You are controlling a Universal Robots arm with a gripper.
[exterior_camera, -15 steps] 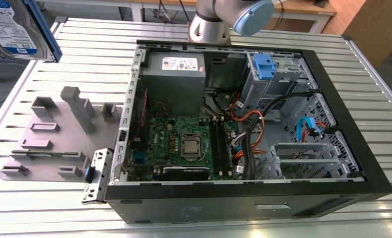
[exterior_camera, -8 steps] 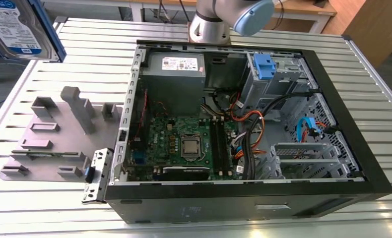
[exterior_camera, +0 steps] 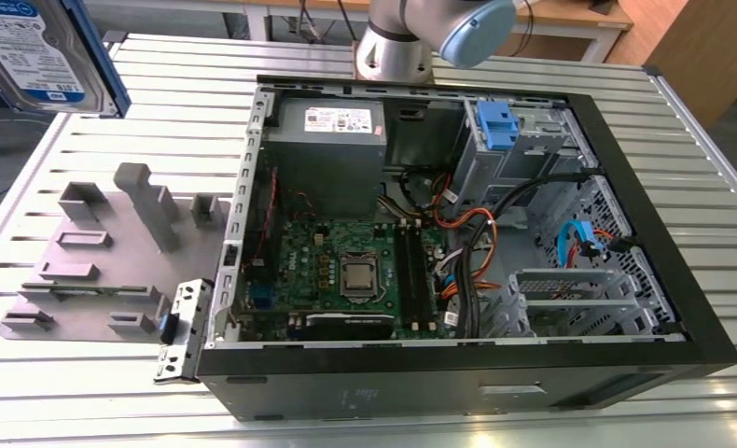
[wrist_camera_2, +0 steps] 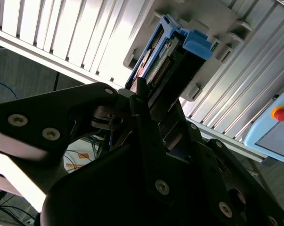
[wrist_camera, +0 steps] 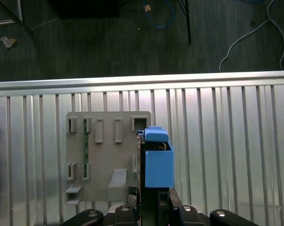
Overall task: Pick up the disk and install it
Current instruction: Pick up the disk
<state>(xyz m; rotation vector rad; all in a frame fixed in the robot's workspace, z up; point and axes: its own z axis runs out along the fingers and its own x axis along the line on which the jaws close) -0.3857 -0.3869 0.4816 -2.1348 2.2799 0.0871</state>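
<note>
Exterior view: a slatted aluminium table point(exterior_camera: 82, 392) runs past the frame on every side but the far one. Most of it is taken by one open black computer case point(exterior_camera: 468, 373) lying on its side. Bare slats remain along the near edge and at the exterior view's left. The case's near corners are inside the frame.

Inside the case are a grey power supply point(exterior_camera: 328, 140) at the far side and a green motherboard point(exterior_camera: 343, 271) nearer. There is also a drive cage with a blue plastic piece point(exterior_camera: 495, 126) at the far right. Cable bundles hide much of the case floor beside the cage.

One grey fixture plate point(exterior_camera: 95, 280) lies flat just left of the case, with several upright holders on it; their number is hard to make out. The arm point(exterior_camera: 400, 42) stands beyond the case's far wall, cut off above.

The disk point(exterior_camera: 33, 51) hangs in the air at the far left, clear of the table, its label facing the camera and partly cropped. In the first wrist view it is seen edge-on point(wrist_camera: 159, 162), over the plate's edge. In the second wrist view the gripper point(wrist_camera_2: 156, 106) is closed on the one disk point(wrist_camera_2: 163, 61), its black fingers point(wrist_camera_2: 141, 89) pressed to the flat faces. A pendant with a red button point(wrist_camera_2: 280, 113) is partly cut off.
</note>
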